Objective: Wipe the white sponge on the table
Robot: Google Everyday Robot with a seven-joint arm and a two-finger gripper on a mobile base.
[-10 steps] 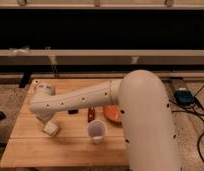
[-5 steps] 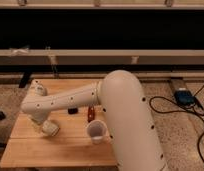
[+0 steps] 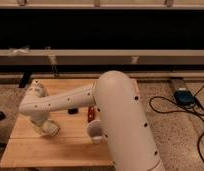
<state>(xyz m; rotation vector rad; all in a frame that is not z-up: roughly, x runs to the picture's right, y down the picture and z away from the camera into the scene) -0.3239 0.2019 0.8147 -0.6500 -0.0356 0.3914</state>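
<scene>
The hand (image 3: 44,125) is hanging low over the left part of the surface (image 3: 65,152), right at the white sponge (image 3: 51,130), which is lying on the wood not far from the left edge. Whether the hand is spread, pressed together or pinching the sponge cannot be told, because the end of the arm is covering that spot.

The main risk, as I am judging it, is that the hand is catching only a corner of the soft block. A sideways wipe would then be rolling or squeezing it free, and the hand would be rubbing bare wood. Too much downward pressure could be making the sponge snag on the seams between the planks.

A stroke to the left could be pushing the sponge over the near edge. A long stroke to the right could be sweeping the hand or forearm into the white cup (image 3: 95,131) and the small red thing (image 3: 91,113) just behind it, tipping either one.
</scene>
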